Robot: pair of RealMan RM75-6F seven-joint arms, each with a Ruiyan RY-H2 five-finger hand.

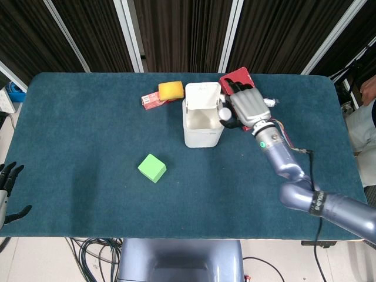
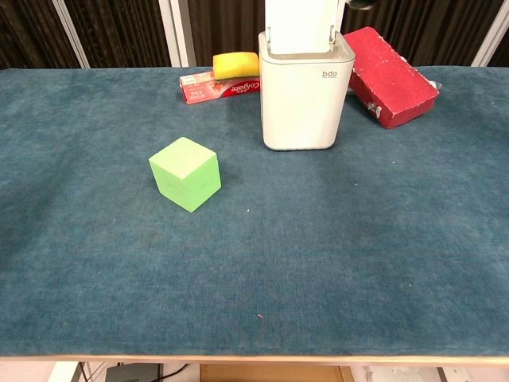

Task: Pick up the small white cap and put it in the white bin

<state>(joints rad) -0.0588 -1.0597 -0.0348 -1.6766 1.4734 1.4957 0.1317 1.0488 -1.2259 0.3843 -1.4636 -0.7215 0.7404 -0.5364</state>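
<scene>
In the head view my right hand (image 1: 247, 107) is raised at the right rim of the white bin (image 1: 202, 132) and pinches the small white cap (image 1: 225, 114) just over that edge. The bin stands open, its lid (image 1: 202, 95) tipped back. The chest view shows the bin (image 2: 305, 99) head-on, with only a dark sliver of the hand (image 2: 363, 4) at the top edge and no cap visible. My left hand (image 1: 7, 191) hangs off the table's front left corner, fingers spread and holding nothing.
A red brick (image 1: 247, 88) lies behind the right hand, partly hidden by it. A yellow sponge (image 1: 171, 90) and a red toothpaste box (image 1: 154, 101) sit left of the bin. A green cube (image 1: 152, 168) rests near the table's middle front.
</scene>
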